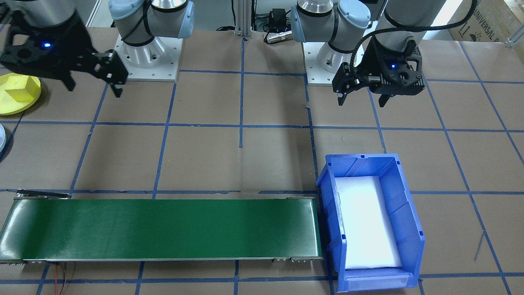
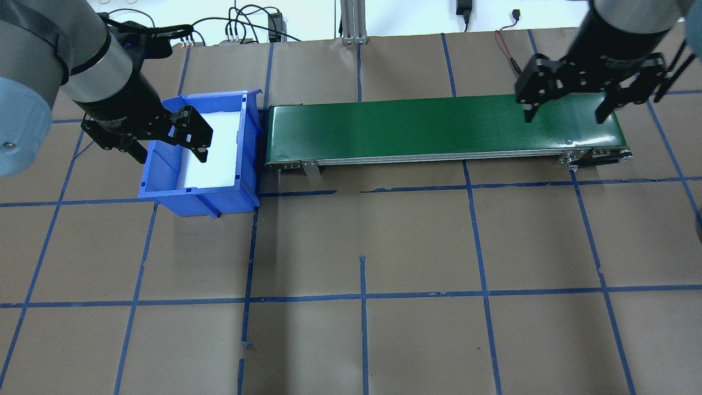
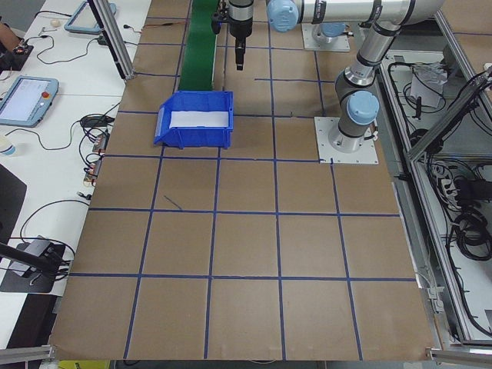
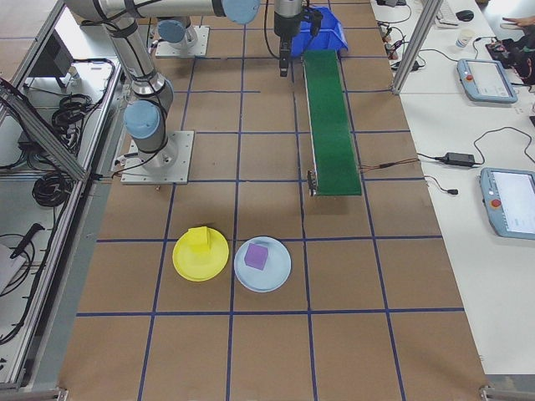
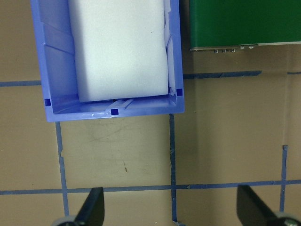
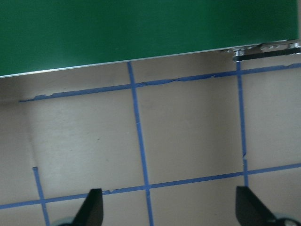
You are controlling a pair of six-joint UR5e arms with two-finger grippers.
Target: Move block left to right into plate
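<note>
1. Since the yellow plastic block point(image 1: 18, 89) already sits in the round yellow plastic plate point(image 1: 8, 107), the right gripper point(image 1: 95, 84) is nearer, but high up and well away from it.
2. Right gripper's fingers are apart, empty.
3. Left gripper point(image 1: 362, 95) hangs well apart from it near the blue plastic bin point(image 1: 403, 229), fingers spread too.

Along the tabletop point(image 2: 417, 247) edge far from the robot, the green conveyor point(image 2: 439, 129) and the blue bin point(image 2: 200, 195) stand end to end, nearly touching, forming a low barrier. The broad middle between them and the arm bases point(image 1: 149, 53) lies bare. At the right end sit the yellow plate point(image 4: 201, 255), holding a yellow block point(image 4: 198, 237), and a pale blue plate point(image 4: 262, 264) just beside it; both grippers hang above, wide apart
</note>
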